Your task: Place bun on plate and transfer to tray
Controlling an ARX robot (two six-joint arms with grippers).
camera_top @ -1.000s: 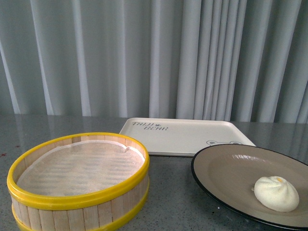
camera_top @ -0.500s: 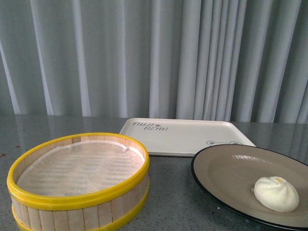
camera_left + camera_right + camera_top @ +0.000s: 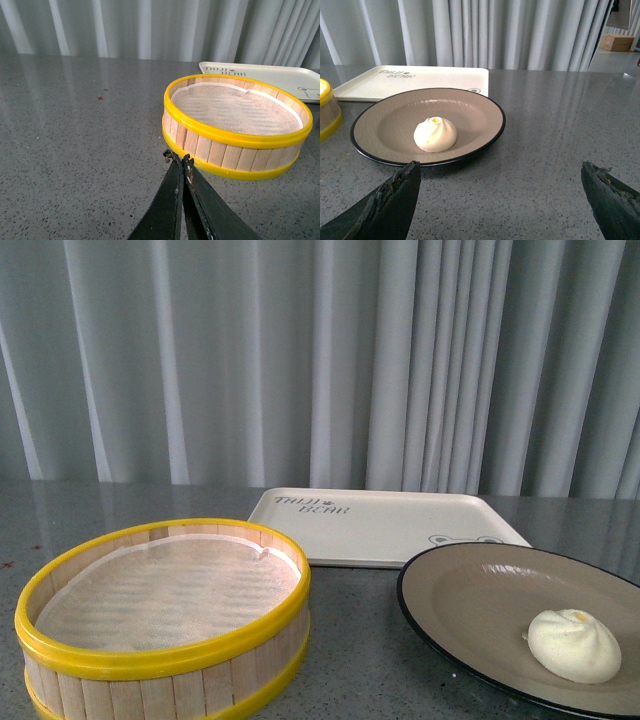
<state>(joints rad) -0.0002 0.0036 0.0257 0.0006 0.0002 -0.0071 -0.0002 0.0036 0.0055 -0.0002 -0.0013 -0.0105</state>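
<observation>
One bun [image 3: 574, 644] lies on the plate [image 3: 470, 590], in its near right part, with a small yellow spot on its twisted top. This plate stands on the grey speckled table [image 3: 360, 660], at the near right. Just behind it is the tray [image 3: 390, 525], with grey lettering at its far left corner (the second line reads "BEAR", the first I cannot read surely) and part of a small drawing at its near right edge. To the left, near, stands a yellow-rimmed steamer basket [image 3: 160, 670] with a white liner inside. The left gripper [image 3: 181, 159] has its jaws pressed together on nothing, beside the basket. The right gripper [image 3: 499, 167] is spread wide, facing the plate.
</observation>
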